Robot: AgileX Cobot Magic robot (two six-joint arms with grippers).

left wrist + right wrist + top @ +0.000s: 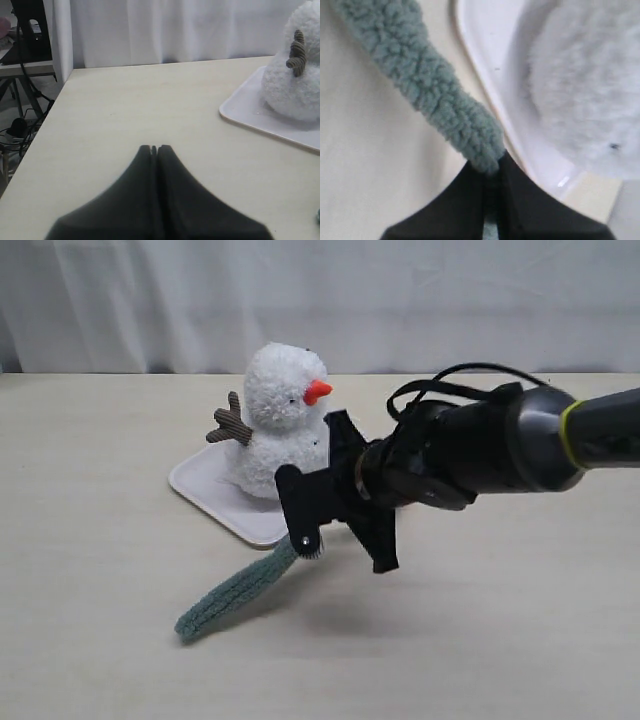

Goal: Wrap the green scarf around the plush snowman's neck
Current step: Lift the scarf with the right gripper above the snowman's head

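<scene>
Tabletop (500, 640): green scarf (238, 589) slants down-left from clamping right jaws; left jaws together.

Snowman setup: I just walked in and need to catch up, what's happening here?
The right end effector is shut on the green scarf, one end of which trails on the table near the white tray. The plush snowman sits on that tray, neck bare. The left end effector is shut, empty, over the table.
</scene>
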